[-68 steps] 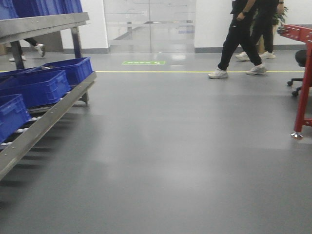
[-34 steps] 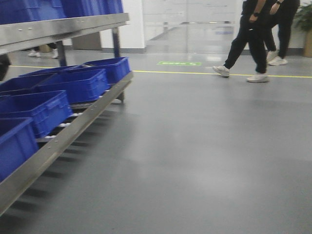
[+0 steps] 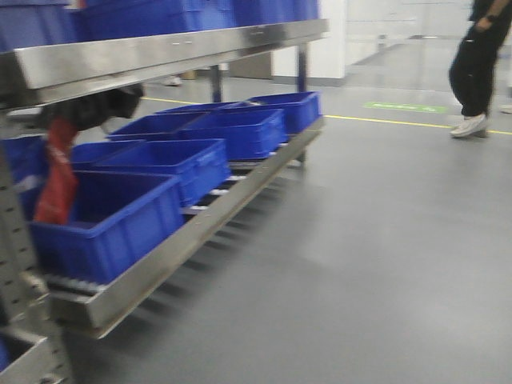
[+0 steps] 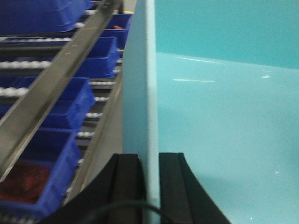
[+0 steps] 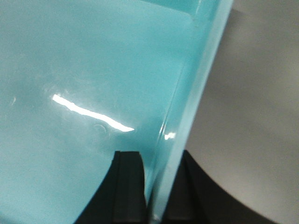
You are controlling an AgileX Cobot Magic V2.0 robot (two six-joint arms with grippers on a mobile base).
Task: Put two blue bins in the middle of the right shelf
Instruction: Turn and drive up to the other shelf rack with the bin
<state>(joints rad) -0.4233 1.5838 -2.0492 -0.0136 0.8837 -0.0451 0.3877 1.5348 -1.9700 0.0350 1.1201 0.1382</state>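
Gripping the thin wall of a pale blue bin (image 4: 140, 84), the left hand (image 4: 148, 186) had its two black fingers (image 4: 126, 186) pressed on either side of the plastic, one on the outer face and one inside the bin. The right hand (image 5: 154, 191) was clamped the same way on a wall of the same pale blue plastic. One finger lay against the glossy inner face and the other on the outer side, with bare grey floor (image 5: 252, 116) beyond it. Whether the two hands held a single bin or a stack of two could not be told.

The bin was off the shelves, carried beside a steel rack (image 3: 160, 56) that stood to its left in the left wrist view, apart from it. From the front, the rack showed a broad brushed-steel front rail above and a lower level of roller tracks. That lower level carried a row of dark blue bins (image 3: 172, 164) set one behind another, and more of them sat on the level above the rail. Something red (image 3: 56, 180) hung over the nearest dark bin. A perforated grey upright (image 3: 16, 264) stood at the rack's near corner. Far off on the floor, a person (image 3: 480, 72) in dark clothes and pale shoes stood near a yellow line (image 3: 400, 122).
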